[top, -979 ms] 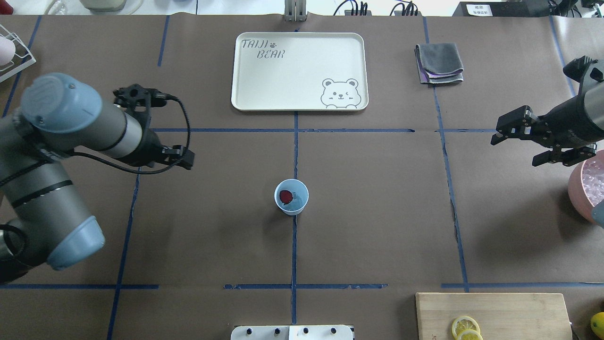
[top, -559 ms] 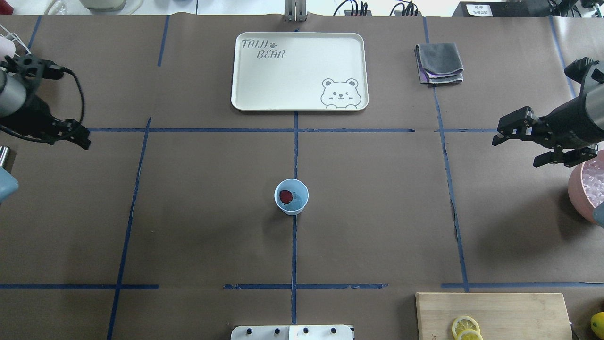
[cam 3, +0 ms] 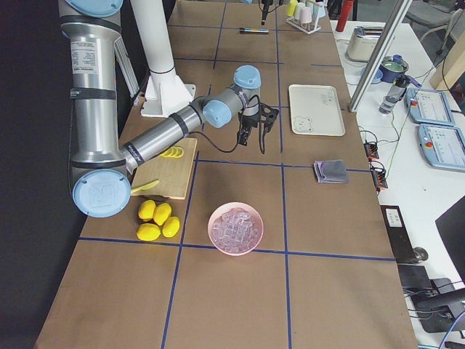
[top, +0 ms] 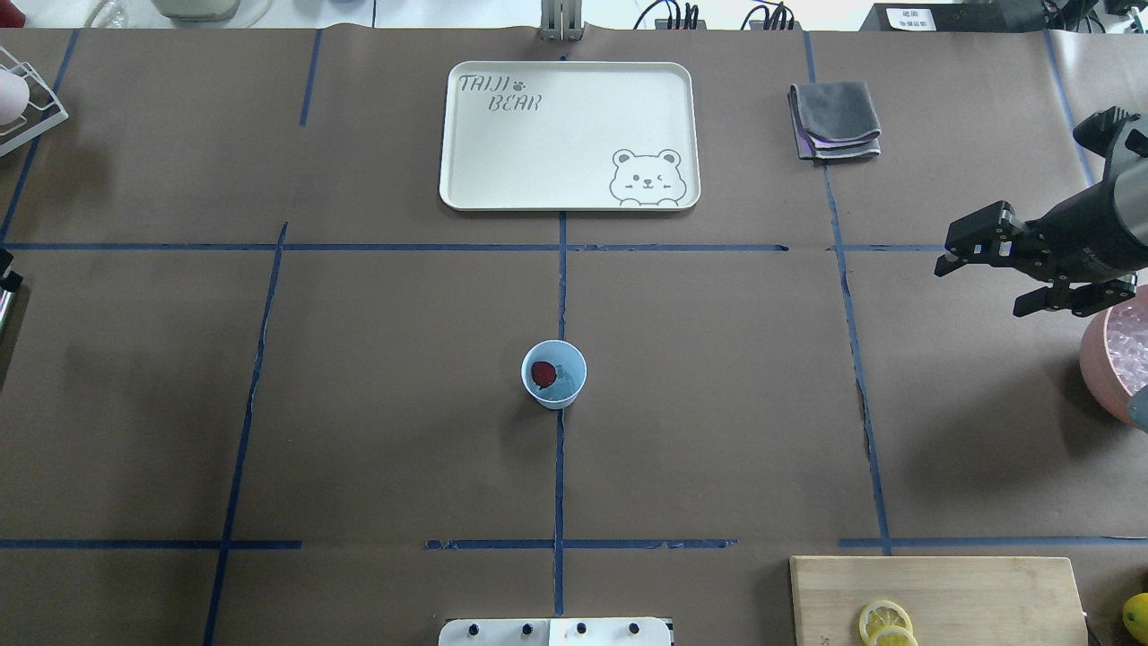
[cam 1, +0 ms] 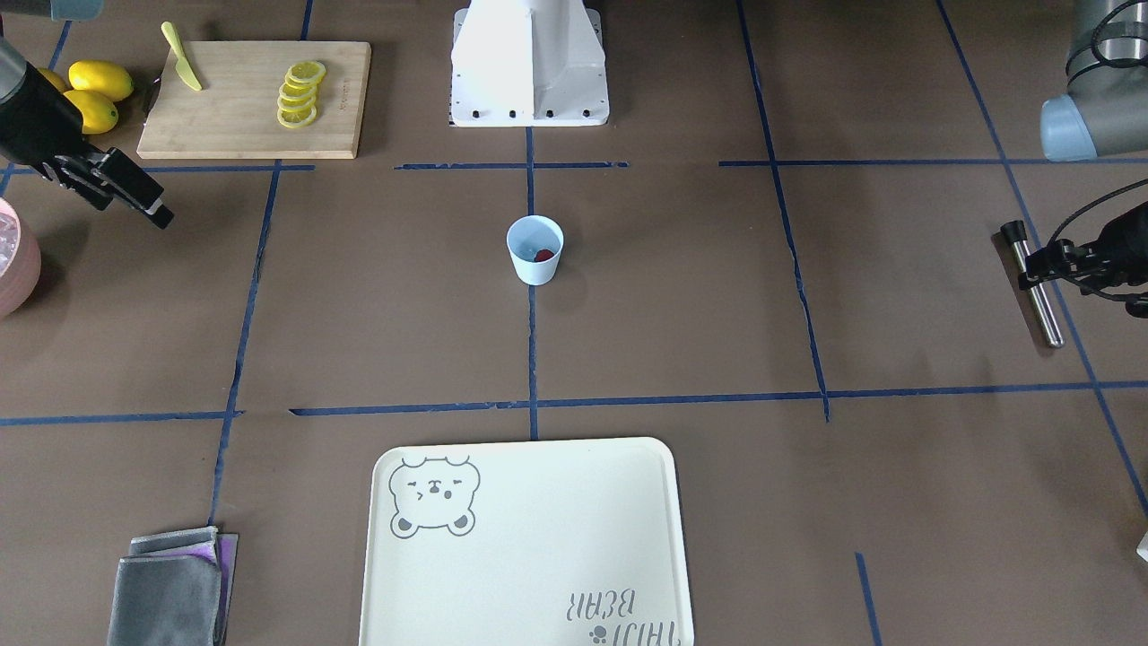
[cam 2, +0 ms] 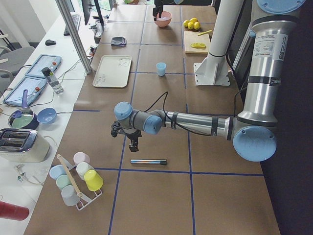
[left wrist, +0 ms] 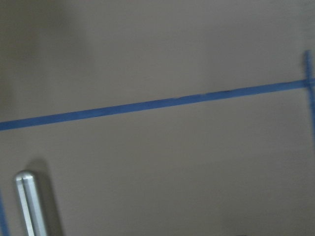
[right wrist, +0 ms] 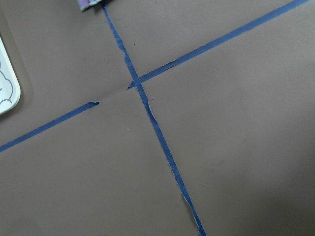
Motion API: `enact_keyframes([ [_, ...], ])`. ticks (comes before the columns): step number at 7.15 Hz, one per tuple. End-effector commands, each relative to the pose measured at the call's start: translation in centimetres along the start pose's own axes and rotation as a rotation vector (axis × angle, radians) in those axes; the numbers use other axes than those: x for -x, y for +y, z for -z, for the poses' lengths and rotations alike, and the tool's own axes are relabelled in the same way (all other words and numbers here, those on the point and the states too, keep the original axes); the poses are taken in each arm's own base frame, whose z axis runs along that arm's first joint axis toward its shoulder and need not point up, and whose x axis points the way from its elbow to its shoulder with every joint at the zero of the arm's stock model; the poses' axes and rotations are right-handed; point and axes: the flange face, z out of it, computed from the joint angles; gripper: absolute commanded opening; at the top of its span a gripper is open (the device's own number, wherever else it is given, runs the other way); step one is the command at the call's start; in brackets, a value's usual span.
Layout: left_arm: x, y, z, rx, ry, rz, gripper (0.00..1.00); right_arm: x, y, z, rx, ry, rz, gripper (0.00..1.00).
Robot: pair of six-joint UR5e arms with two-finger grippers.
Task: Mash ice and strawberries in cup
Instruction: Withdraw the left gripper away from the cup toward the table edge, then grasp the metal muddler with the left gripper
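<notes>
The light blue cup (top: 554, 374) stands at the table's centre, also in the front view (cam 1: 534, 250). A dark red strawberry (top: 543, 371) lies inside it, with a small pale chunk beside it. Ice fills the pink bowl (top: 1105, 354) at the right edge. My right gripper (top: 985, 280) is open and empty, held above the table next to the bowl. My left gripper (cam 1: 1040, 263) is at the table's far left end, over a metal rod (cam 1: 1040, 296). It is open. The rod's end shows in the left wrist view (left wrist: 28, 201).
A cream tray (top: 568, 135) and a folded grey cloth (top: 834, 119) lie at the far side. A wooden cutting board (cam 1: 256, 99) holds lemon slices (cam 1: 300, 94) and a yellow knife (cam 1: 182, 67), with whole lemons (cam 1: 90, 90) beside it. A cup rack (cam 2: 76, 178) stands at the left end.
My left arm has swung left and out of the overhead view, towards the table's left end. My right gripper has stayed almost still and open.
</notes>
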Motion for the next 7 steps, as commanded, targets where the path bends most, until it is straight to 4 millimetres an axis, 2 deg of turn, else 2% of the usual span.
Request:
enact_keyframes([
  [1,4.7,1.8,-3.4,-0.101,-0.032,0.039,0.94,0.2,0.3,0.5,-0.003,-0.008,0.004,1.0],
  [2,6.1,2.9,-4.6,-0.108,-0.029,0.044,0.94,0.2,0.4,0.6,-0.004,-0.01,0.006,1.0],
  [3,6.3,3.1,-4.8,-0.119,-0.024,0.064,0.94,0.1,0.3,0.6,-0.003,-0.008,0.004,1.0],
  [6,5.7,2.5,-4.9,-0.141,-0.026,0.11,0.94,0.2,0.3,0.4,-0.002,-0.006,0.004,1.0],
  [7,5.4,2.5,-5.8,-0.149,-0.045,0.096,0.94,0.3,0.3,0.3,-0.001,-0.006,0.005,1.0],
])
